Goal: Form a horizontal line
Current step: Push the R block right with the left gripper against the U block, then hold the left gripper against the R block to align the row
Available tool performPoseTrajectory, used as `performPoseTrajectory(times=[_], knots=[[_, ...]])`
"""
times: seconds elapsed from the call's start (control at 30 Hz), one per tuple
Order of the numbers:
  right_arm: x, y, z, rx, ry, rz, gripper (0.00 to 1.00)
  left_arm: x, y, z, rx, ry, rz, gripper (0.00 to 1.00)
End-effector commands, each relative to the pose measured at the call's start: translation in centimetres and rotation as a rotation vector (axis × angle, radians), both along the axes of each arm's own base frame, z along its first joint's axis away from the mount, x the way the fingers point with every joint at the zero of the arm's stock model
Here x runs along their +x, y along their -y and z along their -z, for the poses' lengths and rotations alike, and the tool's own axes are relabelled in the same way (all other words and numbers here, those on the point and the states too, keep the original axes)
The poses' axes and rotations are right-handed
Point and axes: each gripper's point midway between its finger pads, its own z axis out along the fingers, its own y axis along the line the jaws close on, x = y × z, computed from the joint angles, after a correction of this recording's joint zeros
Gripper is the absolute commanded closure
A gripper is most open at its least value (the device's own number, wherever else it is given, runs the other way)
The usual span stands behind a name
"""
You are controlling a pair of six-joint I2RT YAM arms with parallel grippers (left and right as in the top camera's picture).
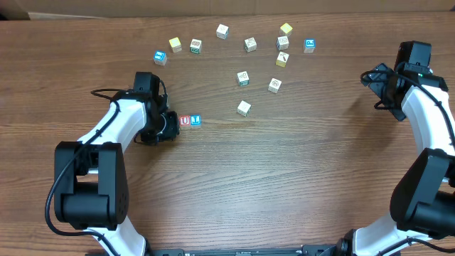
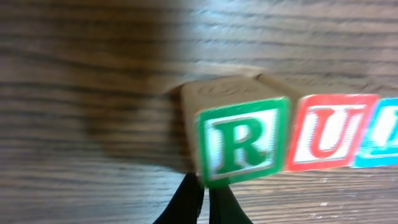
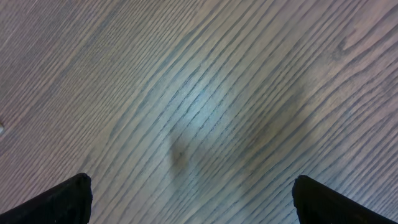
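The horizontal line [image 1: 190, 121] lies in the left half of the worktop [image 1: 298, 178], roughly midway between its far and near edges. In the left wrist view it reads green R cube [image 2: 242, 140], red U cube [image 2: 329, 134] and blue cube [image 2: 385, 134], side by side and touching. The left gripper [image 2: 205, 194] sits just at the R end, its fingers pressed together and holding nothing. The right gripper [image 3: 193, 199] hangs near the right edge, spread wide over bare wood. Loose cubes [image 1: 243, 77] lie scattered toward the far edge.
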Motion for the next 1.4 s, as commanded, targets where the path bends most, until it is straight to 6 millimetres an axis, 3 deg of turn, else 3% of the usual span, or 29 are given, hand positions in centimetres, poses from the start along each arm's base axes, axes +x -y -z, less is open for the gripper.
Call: performPoseTrajectory(times=[0.0, 0.1, 0.33, 0.73, 1.37], knots=[[0.3, 0.3, -1.2, -0.019, 0.026, 0.001, 0.0, -0.4, -2.2, 0.6, 0.129, -0.015, 0.009, 0.95], [0.3, 0.3, -1.2, -0.019, 0.026, 0.001, 0.0, -0.4, -3.1, 0.6, 0.183, -0.013, 0.004, 0.95], [0.3, 0.3, -1.2, -0.019, 0.026, 0.001, 0.0, 1.7, -2.9, 0.3, 0.177, 0.075, -0.004, 0.94], [0.3, 0.3, -1.2, -0.019, 0.026, 0.001, 0.0, 3.6, -2.9, -0.1, 0.175, 0.153, -0.013, 0.94], [0.3, 0.3, -1.2, -0.019, 0.026, 0.001, 0.0, 5.0, -2.3, -0.5, 0.144, 0.211, -0.015, 0.93]])
